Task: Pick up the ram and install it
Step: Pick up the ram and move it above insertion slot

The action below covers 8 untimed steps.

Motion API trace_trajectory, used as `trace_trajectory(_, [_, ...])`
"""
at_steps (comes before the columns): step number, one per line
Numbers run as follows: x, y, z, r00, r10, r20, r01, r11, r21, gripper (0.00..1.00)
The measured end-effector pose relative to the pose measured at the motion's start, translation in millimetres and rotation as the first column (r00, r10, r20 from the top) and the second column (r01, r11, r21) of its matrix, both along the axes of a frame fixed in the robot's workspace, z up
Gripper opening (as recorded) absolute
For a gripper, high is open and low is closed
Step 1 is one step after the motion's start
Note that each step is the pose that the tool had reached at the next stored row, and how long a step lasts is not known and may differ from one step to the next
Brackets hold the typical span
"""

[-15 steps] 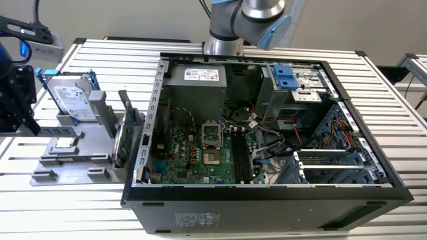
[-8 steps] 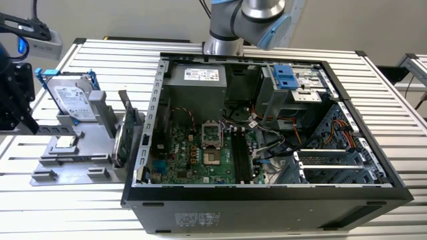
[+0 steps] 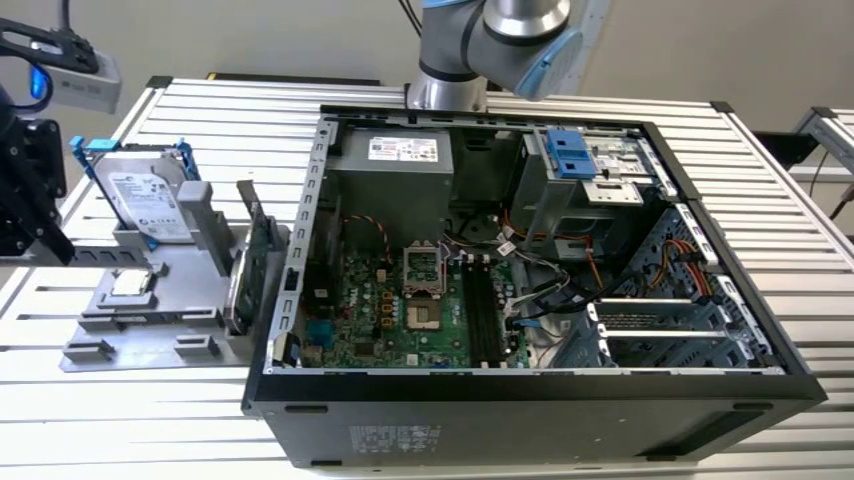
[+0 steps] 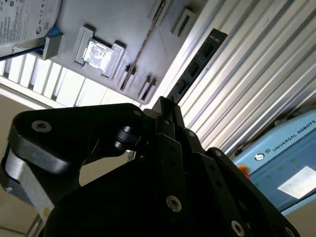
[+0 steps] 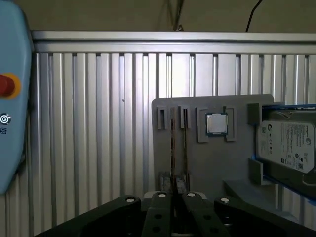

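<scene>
The ram (image 4: pixel 197 66) is a long dark stick with chips on its face. It juts out from my gripper (image 4: pixel 165 106), which is shut on its near end, and hangs over the ribbed table beside the grey holder (image 4: pixel 106 22). In the first wrist view the ram (image 5: pixel 173 148) shows edge-on as a thin line rising from the closed fingertips of the gripper (image 5: pixel 173 196). In the exterior view my gripper (image 3: pixel 30 190) hangs at the far left, well away from the open computer case (image 3: pixel 534 390). The empty memory slots (image 3: pixel 481 300) lie on the motherboard inside the case.
The grey holder (image 3: pixel 147 330) on the table carries a hard drive (image 3: pixel 140 195) in a blue frame, a small chip (image 3: pixel 130 283) and an upright green card (image 3: pixel 247 260). A blue pendant with a red button (image 5: pixel 7 86) lies beside the table. The arm's base (image 3: pixel 461 60) stands behind the case.
</scene>
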<state>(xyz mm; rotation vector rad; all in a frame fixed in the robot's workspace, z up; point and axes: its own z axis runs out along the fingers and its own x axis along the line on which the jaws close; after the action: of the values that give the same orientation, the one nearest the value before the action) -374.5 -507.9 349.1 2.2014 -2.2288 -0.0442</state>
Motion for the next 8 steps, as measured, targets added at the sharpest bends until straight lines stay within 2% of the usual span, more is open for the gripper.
trace_trajectory(8, [0.0, 0.0, 5.4, 1.0000, 0.000, 0.0001, 0.000, 1.0000, 0.0000, 0.00])
